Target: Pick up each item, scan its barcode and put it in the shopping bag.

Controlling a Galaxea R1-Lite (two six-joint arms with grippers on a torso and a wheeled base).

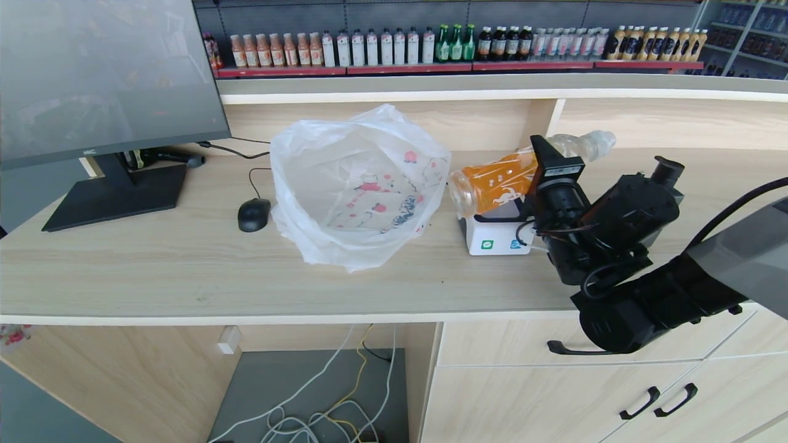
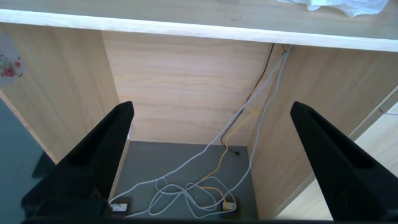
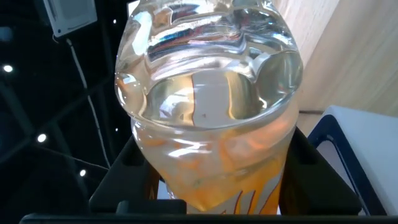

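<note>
A clear plastic bottle (image 1: 492,181) with an orange label lies sideways in the air, with my right gripper (image 1: 537,175) shut around its middle. It hangs just above a small white scanner box (image 1: 495,239) on the counter, its base pointing at the bag. In the right wrist view the bottle's clear upper part looms close between the dark fingers (image 3: 124,180). The white plastic shopping bag (image 1: 360,184) stands open just left of the scanner. My left gripper (image 2: 211,162) is open below the counter edge, facing the recess under it.
A monitor (image 1: 104,74) on its stand and a black mouse (image 1: 253,214) sit on the left of the wooden counter (image 1: 154,264). Loose cables (image 2: 205,186) lie in the recess beneath. Drawers (image 1: 615,394) are at the lower right. Shelved bottles (image 1: 462,46) line the back.
</note>
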